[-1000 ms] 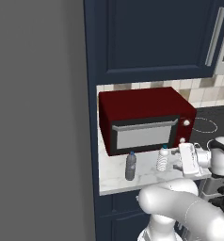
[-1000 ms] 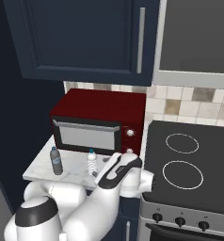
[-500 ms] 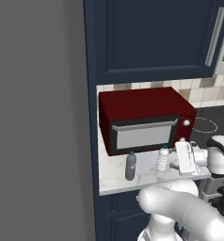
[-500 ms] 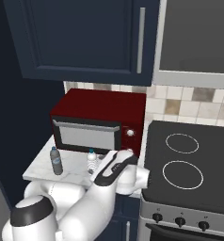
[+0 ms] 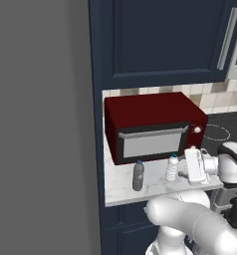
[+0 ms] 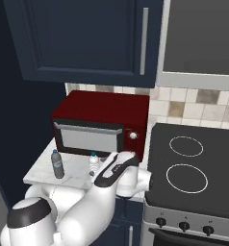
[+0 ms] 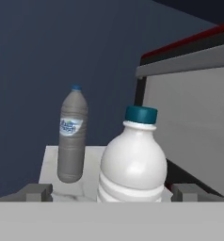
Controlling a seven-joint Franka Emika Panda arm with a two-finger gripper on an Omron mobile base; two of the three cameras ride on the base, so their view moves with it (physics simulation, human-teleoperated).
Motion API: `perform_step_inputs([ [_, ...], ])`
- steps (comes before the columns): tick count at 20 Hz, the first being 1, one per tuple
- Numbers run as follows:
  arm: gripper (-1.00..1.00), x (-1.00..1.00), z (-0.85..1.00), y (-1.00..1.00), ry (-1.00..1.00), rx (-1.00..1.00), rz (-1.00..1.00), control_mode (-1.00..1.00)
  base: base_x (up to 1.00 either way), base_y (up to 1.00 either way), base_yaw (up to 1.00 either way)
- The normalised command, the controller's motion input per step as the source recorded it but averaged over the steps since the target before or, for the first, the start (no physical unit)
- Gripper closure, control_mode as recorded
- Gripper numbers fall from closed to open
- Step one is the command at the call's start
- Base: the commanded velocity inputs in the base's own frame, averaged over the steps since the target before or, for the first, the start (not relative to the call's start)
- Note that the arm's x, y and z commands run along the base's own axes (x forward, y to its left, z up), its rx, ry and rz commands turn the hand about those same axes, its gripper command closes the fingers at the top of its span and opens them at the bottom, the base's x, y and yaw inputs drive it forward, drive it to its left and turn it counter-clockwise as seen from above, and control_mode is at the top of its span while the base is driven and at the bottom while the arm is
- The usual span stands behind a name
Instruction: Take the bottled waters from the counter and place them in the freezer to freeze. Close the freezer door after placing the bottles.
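The white ribbed bottle is standing upright between the wide-apart fingertips, blocking the way ahead; the grey bottle is standing farther off and to its left, with bare counter lying between them; the red microwave is walling off the far side.

White btl & grey btl, upright, apart, on counter

Ribbed plastic bottle, marble-look counter
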Motion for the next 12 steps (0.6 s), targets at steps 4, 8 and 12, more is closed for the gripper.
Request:
perform_step_inputs([
  [4, -1.0, 0.06, 0.03, 0.0, 0.0, 0.0, 0.0, -1.0, 0.0, 0.0, 0.0],
  [8, -1.0, 0.13, 0.01, 0.0, 0.0, 0.0, 0.0, -1.0, 0.0, 0.0, 0.0],
  [12, -1.0, 0.07, 0.0, 0.0, 0.0, 0.0, 0.0, -1.0, 0.0, 0.0, 0.0],
])
